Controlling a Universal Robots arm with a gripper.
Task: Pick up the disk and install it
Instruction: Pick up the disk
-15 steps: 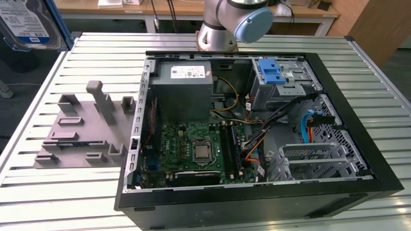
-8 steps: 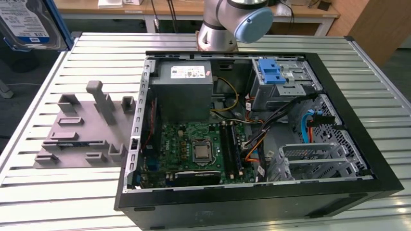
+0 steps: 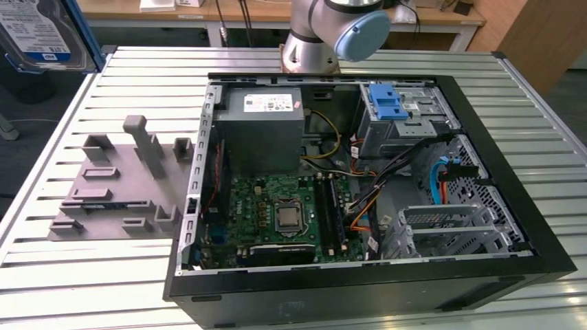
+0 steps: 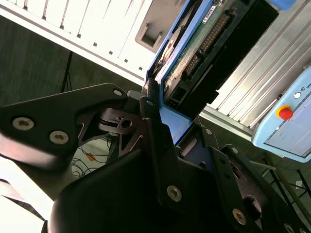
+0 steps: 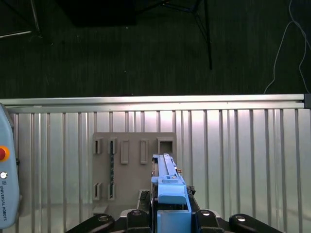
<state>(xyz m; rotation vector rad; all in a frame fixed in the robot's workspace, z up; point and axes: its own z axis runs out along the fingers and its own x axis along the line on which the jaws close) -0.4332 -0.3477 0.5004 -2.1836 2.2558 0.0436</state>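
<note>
Gripper [image 4: 176, 125] is clamped on the disk [image 4: 194, 53]. It is held edge-on between the fingers [image 4: 154, 136], above the slatted table [image 5: 243, 155].

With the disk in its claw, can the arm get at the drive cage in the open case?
Probably yes: the claw is shut on the disk, the case lies open on top, and nothing covers the drive cage, though cables run beside it.

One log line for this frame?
end effector: shut on disk | disk: in the air, off grey rack | computer case: open, disk not in it
</note>
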